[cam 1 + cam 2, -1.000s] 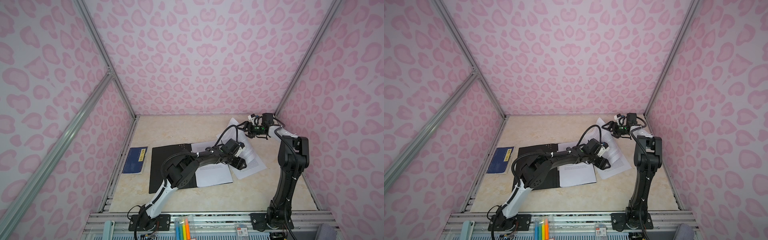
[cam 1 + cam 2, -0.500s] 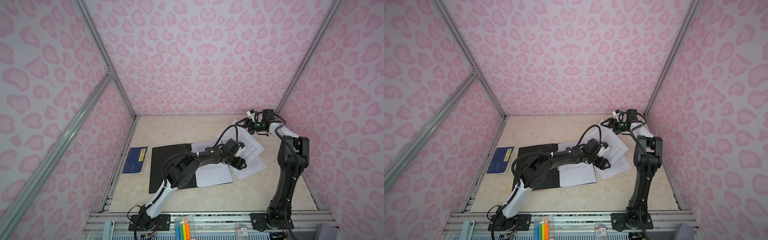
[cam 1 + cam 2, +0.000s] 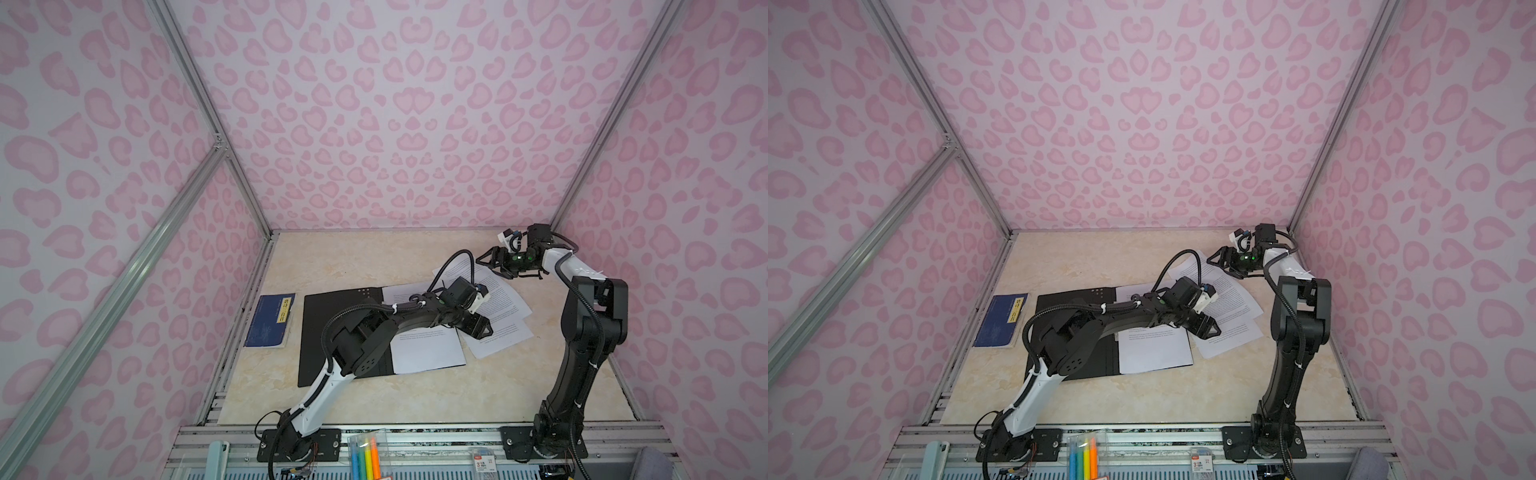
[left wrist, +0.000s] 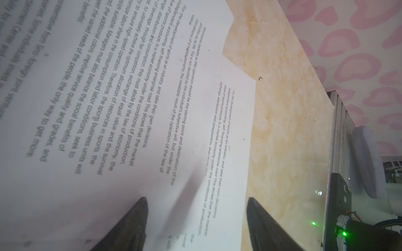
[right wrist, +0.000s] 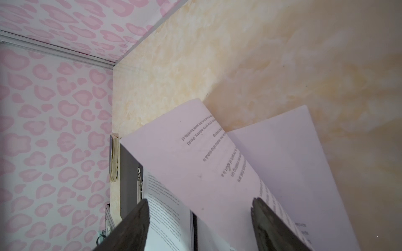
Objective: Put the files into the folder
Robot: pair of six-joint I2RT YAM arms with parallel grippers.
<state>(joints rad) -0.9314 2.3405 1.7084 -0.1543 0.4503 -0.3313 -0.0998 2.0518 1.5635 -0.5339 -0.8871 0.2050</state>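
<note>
The loose white printed paper sheets lie overlapped on the beige marbled tabletop at 3 o'clock of the flat folder, which is opened to its black inside. One sheet lies against the folder's 3 o'clock edge; whether a leaf sits under it I cannot tell. The right gripper has drifted slightly toward 6 o'clock at the pile's 12 o'clock corner. Its fingers are spread, and a curled sheet corner rises between them, unpinched. The left gripper is also spread, its tips low over the overlap; contact is unclear. If the right fingers close now, they would likely crease that curl or catch two sheets at once. If the left tips are pinning the overlap, a pull could tear a sheet or drag the whole fan askew. The arms are close enough to snag the left cable. A dark blue booklet with a yellow label lies at 9 o'clock of the folder, close beside it.
</note>
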